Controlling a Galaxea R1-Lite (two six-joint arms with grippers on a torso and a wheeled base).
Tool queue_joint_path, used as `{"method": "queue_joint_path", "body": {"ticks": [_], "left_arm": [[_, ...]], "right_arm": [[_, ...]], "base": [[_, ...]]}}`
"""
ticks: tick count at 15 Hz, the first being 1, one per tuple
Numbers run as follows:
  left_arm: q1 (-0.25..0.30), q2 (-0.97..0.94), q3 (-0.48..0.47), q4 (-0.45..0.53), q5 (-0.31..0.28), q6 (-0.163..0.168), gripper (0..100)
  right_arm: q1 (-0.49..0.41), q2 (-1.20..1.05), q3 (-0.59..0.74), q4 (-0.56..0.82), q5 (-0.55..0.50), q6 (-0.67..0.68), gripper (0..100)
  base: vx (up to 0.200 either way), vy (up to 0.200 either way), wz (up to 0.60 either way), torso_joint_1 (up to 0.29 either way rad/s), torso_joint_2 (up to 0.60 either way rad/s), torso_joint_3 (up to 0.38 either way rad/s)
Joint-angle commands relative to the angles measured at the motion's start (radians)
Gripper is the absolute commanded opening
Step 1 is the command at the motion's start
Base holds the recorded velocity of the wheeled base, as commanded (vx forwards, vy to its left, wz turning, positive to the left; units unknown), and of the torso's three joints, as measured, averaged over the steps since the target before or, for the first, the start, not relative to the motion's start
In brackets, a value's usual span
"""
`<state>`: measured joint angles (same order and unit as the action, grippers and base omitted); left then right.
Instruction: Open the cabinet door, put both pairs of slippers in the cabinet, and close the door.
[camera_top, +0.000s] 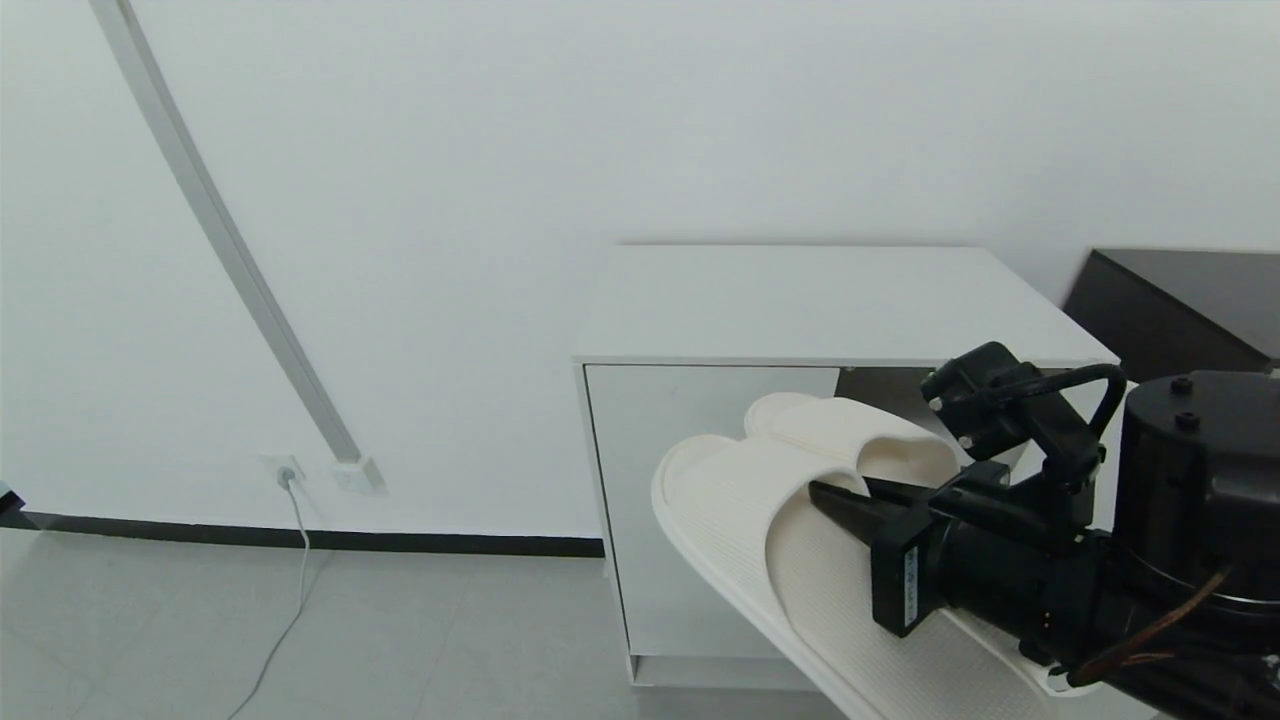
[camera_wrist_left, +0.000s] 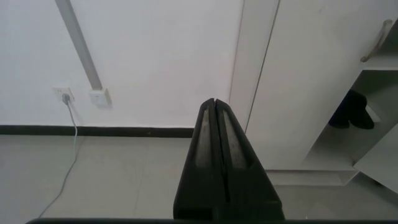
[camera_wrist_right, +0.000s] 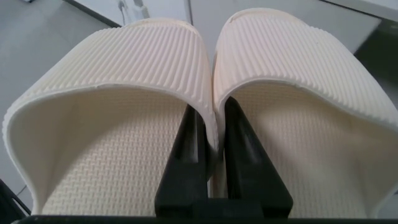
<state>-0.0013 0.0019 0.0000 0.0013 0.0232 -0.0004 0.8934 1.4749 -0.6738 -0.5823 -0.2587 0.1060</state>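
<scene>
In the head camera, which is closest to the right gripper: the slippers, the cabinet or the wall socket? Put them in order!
1. The slippers, clamped in the right gripper.
2. The cabinet, just behind.
3. The wall socket, far left.

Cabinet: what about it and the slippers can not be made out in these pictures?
1. Head view: the inside of the cabinet is hidden behind the cream slippers and the right gripper.
2. Head view: the slippers' heel ends are covered by the right arm and cut off by the bottom edge.
3. Left wrist view: the dark pair inside the cabinet is too small to identify with certainty.
</scene>
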Motion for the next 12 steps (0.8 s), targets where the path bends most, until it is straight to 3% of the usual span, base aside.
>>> {"method": "queue_joint_path", "body": {"ticks": [1,12], "left_arm": [[0.001,0.001,0.0,-0.001,0.0,-0.001,0],[0.001,0.001,0.0,-0.001,0.0,0.0,0]], "right_arm": [[-0.002,0.002,0.005,-0.001,-0.001,0.0,0],[-0.013,0.002,0.02,-0.002,0.012,0.0,0]], "base": [[0.0,-0.2,0.0,0.002,0.0,0.007],[0.0,-0.2,0.0,0.004,0.0,0.002]]}}
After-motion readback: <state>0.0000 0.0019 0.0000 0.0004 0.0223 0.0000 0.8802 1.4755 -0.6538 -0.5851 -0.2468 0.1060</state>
